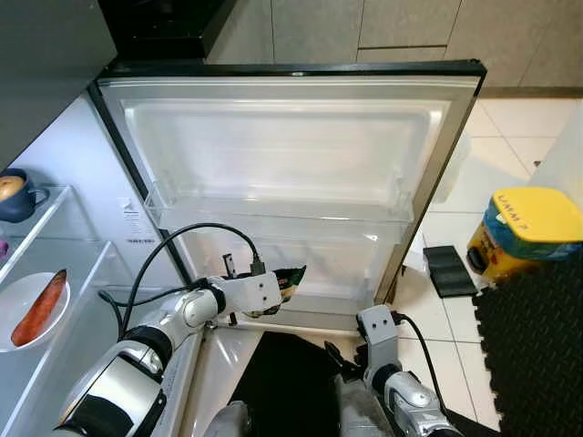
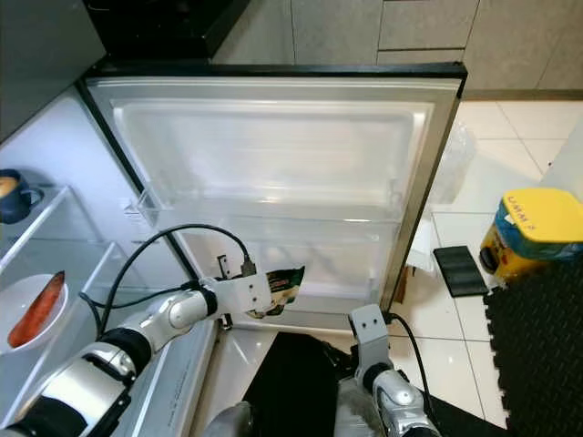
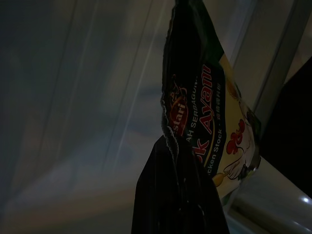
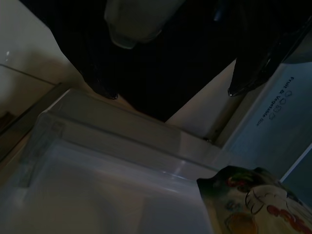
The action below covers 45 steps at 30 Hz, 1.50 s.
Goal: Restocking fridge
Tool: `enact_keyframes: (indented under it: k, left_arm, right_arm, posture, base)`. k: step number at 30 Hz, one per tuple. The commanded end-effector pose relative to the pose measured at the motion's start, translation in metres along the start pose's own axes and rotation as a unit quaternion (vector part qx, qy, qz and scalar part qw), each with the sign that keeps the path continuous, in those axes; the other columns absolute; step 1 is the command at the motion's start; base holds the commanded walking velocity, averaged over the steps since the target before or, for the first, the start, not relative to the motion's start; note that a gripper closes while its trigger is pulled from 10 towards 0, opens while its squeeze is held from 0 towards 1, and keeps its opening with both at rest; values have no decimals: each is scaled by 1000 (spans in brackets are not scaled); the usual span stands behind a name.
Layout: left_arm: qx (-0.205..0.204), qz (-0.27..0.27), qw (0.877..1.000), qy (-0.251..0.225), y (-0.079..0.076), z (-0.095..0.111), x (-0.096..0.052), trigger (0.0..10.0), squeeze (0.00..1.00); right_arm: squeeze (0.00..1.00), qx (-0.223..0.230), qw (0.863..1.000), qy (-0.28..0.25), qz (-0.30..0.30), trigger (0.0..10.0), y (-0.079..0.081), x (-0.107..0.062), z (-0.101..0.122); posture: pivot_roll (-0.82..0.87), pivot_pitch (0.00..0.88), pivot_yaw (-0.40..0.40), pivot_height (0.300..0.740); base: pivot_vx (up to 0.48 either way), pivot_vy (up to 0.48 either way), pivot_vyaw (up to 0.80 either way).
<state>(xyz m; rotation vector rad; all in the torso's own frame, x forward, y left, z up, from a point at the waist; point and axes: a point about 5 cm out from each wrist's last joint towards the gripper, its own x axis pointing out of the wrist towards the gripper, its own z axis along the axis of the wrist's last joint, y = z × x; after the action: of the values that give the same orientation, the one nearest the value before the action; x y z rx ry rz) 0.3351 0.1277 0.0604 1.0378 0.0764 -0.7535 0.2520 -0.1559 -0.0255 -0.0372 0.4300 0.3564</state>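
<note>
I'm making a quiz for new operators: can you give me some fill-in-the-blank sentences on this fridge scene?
1. The left pincer holds a ____ of chicken stock at the open fridge door.
2. The plate on the fridge shelf carries a ____.
3. The tub on the floor has a ____ lid.
4. The right pincer's fingers are ____.

Missing: packet; carrot; yellow; open

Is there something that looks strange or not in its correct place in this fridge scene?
Nothing looks spilled or damaged. The left claw holds a chicken stock packet by the open fridge door; a carrot lies on a plate.
</note>
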Motion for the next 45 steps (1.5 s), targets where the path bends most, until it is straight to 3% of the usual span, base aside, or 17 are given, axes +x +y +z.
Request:
enact_keyframes:
  k: [1,7,16,22,27,30,37,45]
  left_arm:
    - [17,8,1000,-9,7,2,0,10000,0]
    - [45,13,999,-8,10,3,1,10000,0]
    - [109,66,992,-18,32,13,4,10000,0]
    - [127,100,987,-21,42,16,5,10000,0]
    - [130,92,987,-8,37,13,5,10000,0]
    - [134,76,988,8,24,5,4,10000,0]
    - [112,87,989,30,20,-1,3,10000,0]
    - [117,107,987,29,20,4,7,10000,0]
  right_arm:
    - [0,4,1000,-7,1,10000,2,-1,-1]
    - [0,6,1000,-11,-5,10000,1,-2,-2]
    - [0,8,1000,-16,-22,10000,-9,-8,-3]
    - [0,7,1000,-16,-25,10000,-12,-10,-4]
    - [0,4,1000,-15,-25,10000,-13,-11,-4]
    - [0,2,1000,-15,-25,10000,-14,-12,-5]
    - [0,-6,1000,-13,-24,10000,-17,-15,-6]
    - [0,-26,999,-14,-20,10000,-26,-21,-6]
  posture:
    - [-201,168,66,628]
    - [-205,183,80,628]
    - [-219,196,93,628]
    - [-231,195,89,628]
    - [-238,196,84,628]
    - [-248,201,81,628]
    - [-271,210,65,628]
    - [-320,224,37,628]
  base:
    - [0,0,0]
    - [0,0,0]
    - [0,0,0]
    - [0,0,0]
    - [0,0,0]
    - [0,0,0]
    - [0,0,0]
    - [0,0,0]
